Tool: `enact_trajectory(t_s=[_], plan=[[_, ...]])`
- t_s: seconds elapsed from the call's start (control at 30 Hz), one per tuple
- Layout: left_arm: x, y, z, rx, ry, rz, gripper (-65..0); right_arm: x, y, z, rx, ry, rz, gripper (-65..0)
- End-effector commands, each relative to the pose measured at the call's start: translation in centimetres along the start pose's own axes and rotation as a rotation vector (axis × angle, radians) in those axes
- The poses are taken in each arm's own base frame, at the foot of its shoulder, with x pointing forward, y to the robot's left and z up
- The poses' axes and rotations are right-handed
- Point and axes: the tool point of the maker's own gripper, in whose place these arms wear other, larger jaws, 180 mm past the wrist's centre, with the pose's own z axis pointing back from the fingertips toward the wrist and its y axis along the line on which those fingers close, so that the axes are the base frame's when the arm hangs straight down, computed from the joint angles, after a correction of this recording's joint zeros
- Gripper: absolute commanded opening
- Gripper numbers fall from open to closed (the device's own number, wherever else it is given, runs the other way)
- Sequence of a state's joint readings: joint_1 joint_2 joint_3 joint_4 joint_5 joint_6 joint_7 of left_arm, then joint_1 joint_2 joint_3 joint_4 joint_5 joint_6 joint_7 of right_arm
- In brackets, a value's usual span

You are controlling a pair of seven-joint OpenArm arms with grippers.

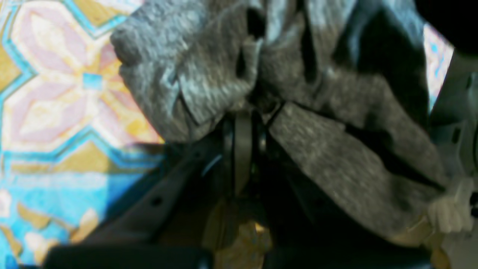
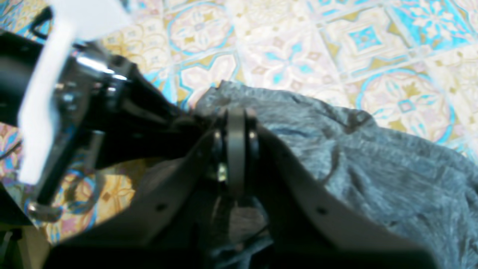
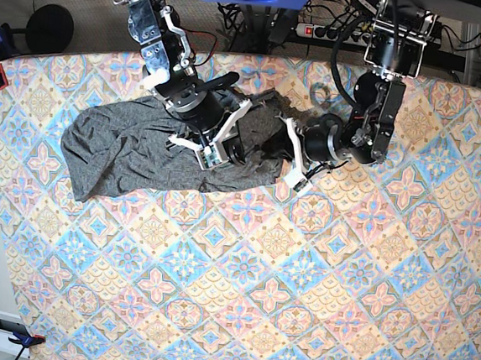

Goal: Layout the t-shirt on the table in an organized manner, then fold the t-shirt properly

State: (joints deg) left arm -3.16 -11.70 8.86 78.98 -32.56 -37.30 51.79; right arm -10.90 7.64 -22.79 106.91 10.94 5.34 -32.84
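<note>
The dark heather-grey, wrinkly knit t-shirt [image 3: 142,150] is seen lying bunched on the far-left part of the wide table w/ blue, pink & cream tile-patterned cloth [image 3: 297,303], its bulk spread toward the left edge in base view, its right end crumpled betw. the two arms. The right gripper [image 2: 236,123] is closed, jaws pinched together on a fold of the grey fabric near the garment's edge; cloth is draped over & beside its fingers. The left gripper [image 1: 242,112] is likewise clamped tight on a gathered wad of the shirt, w/ folds fanning out from the pinch point. Both grippers are located close together at the shirt's right end, well above the table. Wrist views are blurred.
</note>
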Motion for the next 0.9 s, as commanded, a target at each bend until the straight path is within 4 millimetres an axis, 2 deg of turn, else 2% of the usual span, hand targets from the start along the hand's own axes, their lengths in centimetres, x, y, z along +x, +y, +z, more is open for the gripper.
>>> enact_trajectory(t_s=[0.0,0.13,0.3,0.43,0.53,0.73,0.8,0.87], plan=[[1.9,-0.1,0.3,-0.009,-0.067,-0.014,-65.0,1.0,0.1,0.0,0.007,-0.04,-0.005,-65.0],[1.4,0.4,0.0,-0.006,-0.07,0.016,-65.0,0.7,0.5,0.0,0.017,-0.033,-0.006,-65.0],[-0.2,1.0,-0.4,-0.002,-0.04,0.062,-65.0,0.1,3.1,-0.1,0.082,-0.017,0.005,-65.0],[-0.4,0.9,-0.4,-0.002,-0.036,0.065,-65.0,-0.3,5.1,-0.2,0.133,-0.005,0.017,-65.0],[-0.5,1.0,-0.4,-0.002,-0.035,0.063,-65.0,-2.2,5.2,-0.7,0.136,0.047,0.011,-65.0],[-0.5,0.9,-0.4,-0.003,-0.032,0.061,-65.0,-8.4,3.9,-1.9,0.106,0.211,-0.014,-65.0],[-0.5,0.9,-0.4,-0.003,-0.032,0.061,-65.0,-9.4,3.7,-2.0,0.1,0.239,-0.016,-65.0],[-0.5,0.9,-0.4,-0.003,-0.032,0.061,-65.0,-9.6,3.5,-2.0,0.094,0.245,-0.019,-65.0]])
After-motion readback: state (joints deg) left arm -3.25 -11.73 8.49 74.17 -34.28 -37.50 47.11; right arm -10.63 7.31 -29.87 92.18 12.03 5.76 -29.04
